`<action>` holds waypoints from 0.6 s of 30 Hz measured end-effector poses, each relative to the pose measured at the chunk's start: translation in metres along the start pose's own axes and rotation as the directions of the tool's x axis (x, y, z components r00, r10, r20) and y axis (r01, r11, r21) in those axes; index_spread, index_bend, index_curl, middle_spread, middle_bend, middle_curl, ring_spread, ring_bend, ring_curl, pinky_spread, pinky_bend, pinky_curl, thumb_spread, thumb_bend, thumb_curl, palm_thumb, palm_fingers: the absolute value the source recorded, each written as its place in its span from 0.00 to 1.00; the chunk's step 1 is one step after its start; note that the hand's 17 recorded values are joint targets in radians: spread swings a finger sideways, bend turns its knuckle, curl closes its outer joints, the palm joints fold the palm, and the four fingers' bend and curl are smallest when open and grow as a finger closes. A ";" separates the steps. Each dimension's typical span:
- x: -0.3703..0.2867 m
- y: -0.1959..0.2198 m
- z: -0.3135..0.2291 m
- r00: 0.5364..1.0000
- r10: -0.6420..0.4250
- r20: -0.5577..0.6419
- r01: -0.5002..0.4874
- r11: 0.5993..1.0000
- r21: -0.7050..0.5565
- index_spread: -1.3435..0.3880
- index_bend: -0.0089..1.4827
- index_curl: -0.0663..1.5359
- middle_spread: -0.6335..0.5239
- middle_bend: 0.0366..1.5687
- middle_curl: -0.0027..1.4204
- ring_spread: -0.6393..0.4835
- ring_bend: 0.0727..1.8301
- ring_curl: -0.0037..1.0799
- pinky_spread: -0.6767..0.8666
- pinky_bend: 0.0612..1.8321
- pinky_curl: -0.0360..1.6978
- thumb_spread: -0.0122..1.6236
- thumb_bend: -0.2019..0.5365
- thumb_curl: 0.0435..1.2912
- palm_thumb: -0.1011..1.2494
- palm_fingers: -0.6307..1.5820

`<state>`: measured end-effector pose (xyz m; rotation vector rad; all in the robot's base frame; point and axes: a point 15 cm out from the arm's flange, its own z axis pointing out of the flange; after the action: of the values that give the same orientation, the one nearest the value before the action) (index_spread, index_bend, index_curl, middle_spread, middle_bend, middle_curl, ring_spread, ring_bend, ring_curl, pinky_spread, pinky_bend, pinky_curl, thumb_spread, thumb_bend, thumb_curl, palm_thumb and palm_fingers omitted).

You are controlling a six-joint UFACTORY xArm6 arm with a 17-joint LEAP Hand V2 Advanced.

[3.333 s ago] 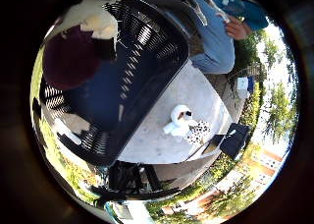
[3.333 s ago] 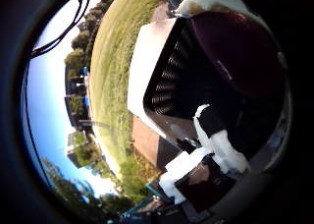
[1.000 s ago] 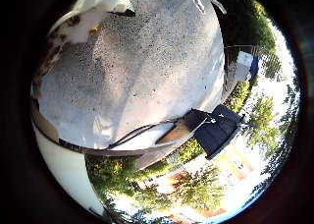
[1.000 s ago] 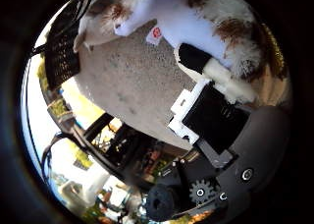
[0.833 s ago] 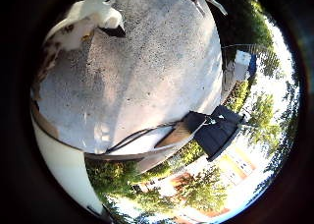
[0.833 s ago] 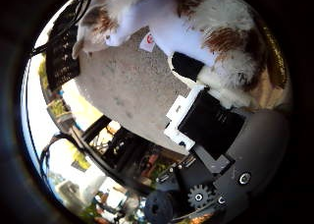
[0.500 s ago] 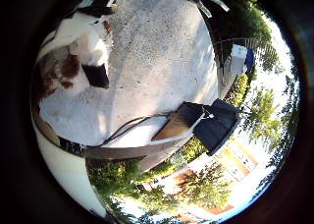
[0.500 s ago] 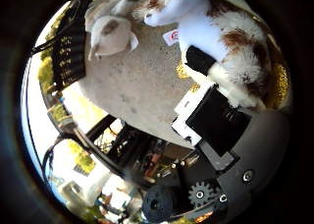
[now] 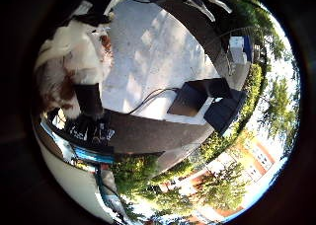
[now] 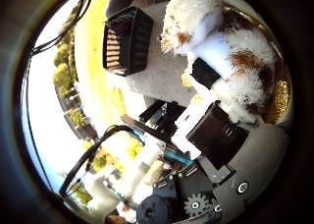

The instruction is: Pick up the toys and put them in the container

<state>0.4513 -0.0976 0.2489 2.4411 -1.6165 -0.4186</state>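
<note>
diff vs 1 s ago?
The hand has closed on the white-and-brown plush dog, fingers curled round it, and lifted it off the grey table. The black basket, now in view, sits on the table, not yet reached.

The right hand (image 10: 216, 130) is lifted above the table, and its white and black fingers (image 10: 203, 72) are curled around a plush dog toy (image 10: 230, 62), pressing into the fur. The toy is held close against the palm, and the geared wrist parts show behind.
</note>
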 end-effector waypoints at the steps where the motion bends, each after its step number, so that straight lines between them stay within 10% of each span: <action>1: -0.028 -0.006 -0.014 0.999 -0.038 0.007 0.037 0.999 0.028 0.14 0.53 0.54 0.29 0.77 0.84 0.46 0.83 0.80 0.53 0.91 0.47 0.69 0.25 0.55 0.84 0.64; 18: -0.302 -0.167 0.011 0.974 -0.226 -0.005 0.221 0.945 0.240 0.11 0.48 0.78 0.30 0.81 0.86 0.46 0.88 0.79 0.51 0.93 0.51 0.70 0.22 0.57 0.74 0.58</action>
<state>0.4818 0.2457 0.2270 2.8251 -1.4791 -0.2974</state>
